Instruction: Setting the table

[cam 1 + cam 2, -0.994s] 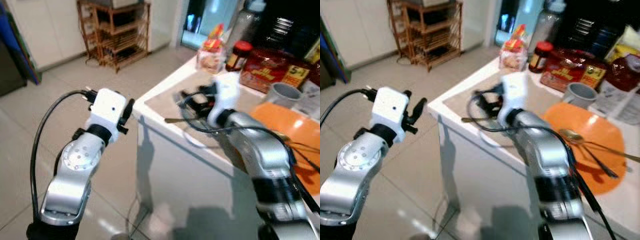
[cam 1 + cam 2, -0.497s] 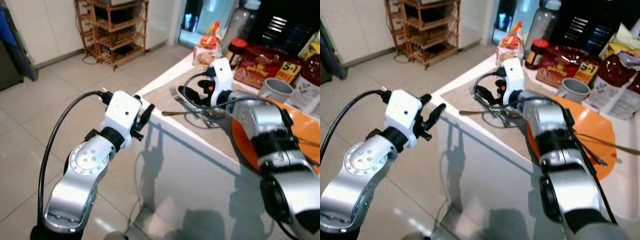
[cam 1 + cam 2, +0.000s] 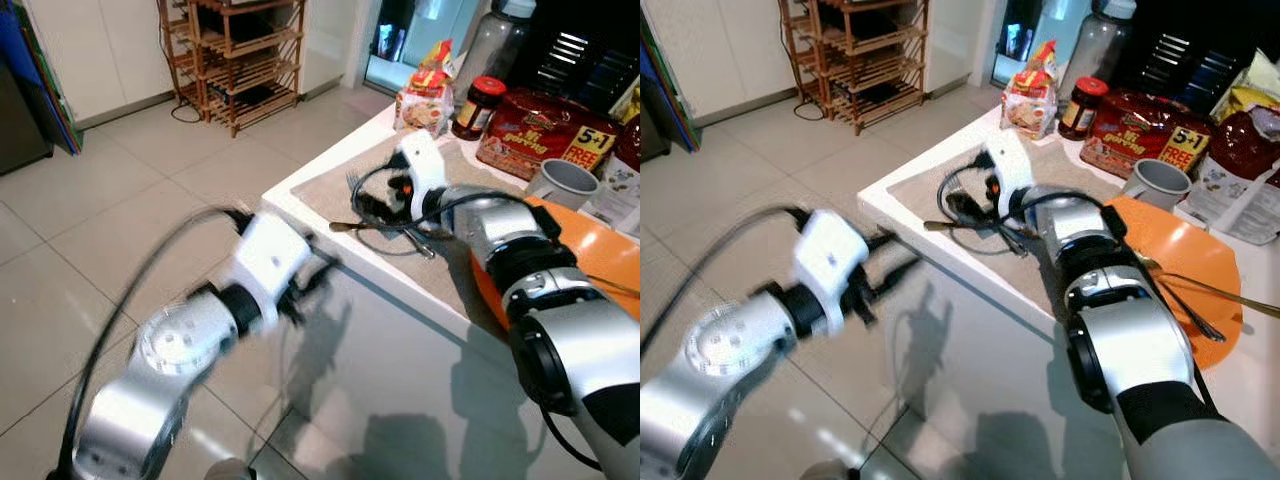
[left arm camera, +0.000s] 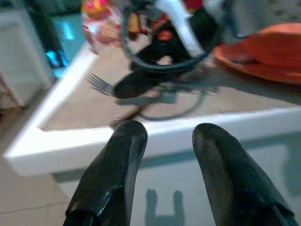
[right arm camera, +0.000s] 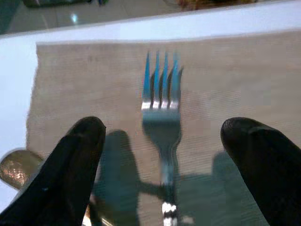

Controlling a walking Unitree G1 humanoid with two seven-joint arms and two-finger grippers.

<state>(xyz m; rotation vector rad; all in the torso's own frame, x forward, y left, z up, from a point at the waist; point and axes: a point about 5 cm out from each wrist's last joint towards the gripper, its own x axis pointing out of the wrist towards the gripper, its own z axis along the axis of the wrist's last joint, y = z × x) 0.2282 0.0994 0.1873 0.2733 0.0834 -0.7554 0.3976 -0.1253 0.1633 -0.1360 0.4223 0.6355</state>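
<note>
- My left end effector (image 3: 885, 268) hangs off the counter's (image 3: 902, 215) near corner, over the floor tiles, motion-blurred in the head views. Its wrist view shows both black fingers (image 4: 113, 174) parted with nothing between them, aimed at the white counter edge. I judge it staged clear of the work, not yet engaged.
- A beige placemat (image 3: 330, 192) covers the counter corner; it marks the place setting, which is why the cutlery sits there.
- A fork (image 5: 162, 106) lies flat on the placemat, tines pointing away from my right end effector (image 5: 162, 160). A bronze spoon (image 3: 352, 227) lies near it, bowl toward the counter edge.
- My right end effector is low over the mat, fingers (image 5: 75, 160) spread wide to either side of the fork handle, gripping nothing. I judge this a straddle for picking up or nudging the fork.
- An orange plate (image 3: 1185, 250) sits just right of the mat with utensils on it; a grey mug (image 3: 1158, 182) and food packets stand behind.
</note>
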